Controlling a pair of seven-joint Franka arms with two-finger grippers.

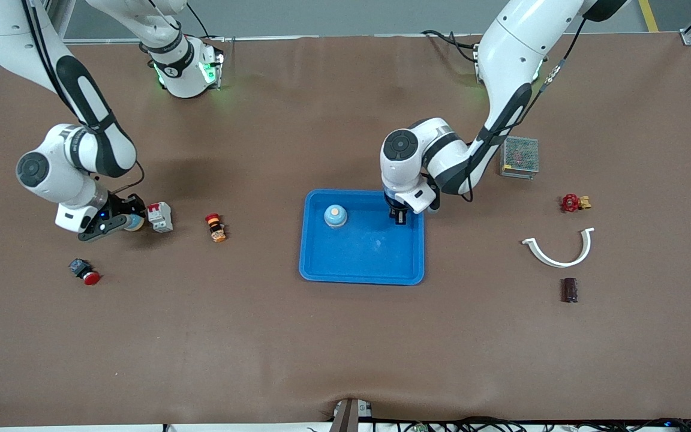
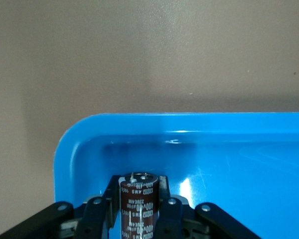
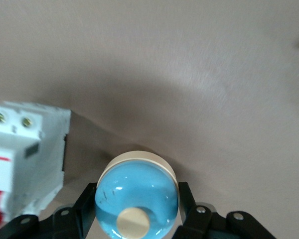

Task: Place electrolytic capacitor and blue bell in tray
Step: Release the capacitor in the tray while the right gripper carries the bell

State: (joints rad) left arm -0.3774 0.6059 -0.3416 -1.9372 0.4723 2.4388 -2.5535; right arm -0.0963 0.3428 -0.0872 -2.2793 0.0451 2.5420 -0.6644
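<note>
Blue bell (image 3: 137, 194) clenched in right claw (image 3: 137, 214), left claw (image 2: 139, 209) clamping capacitor (image 2: 138, 206) over tray (image 2: 229, 164)

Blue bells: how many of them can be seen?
2. One blue bell sits in the tray. The other blue bell is in the right claw, beside the white breaker.

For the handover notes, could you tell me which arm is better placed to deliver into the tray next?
Left: left gripper holds a capacitor over the tray. Right gripper grips a blue bell beside the breaker.
</note>
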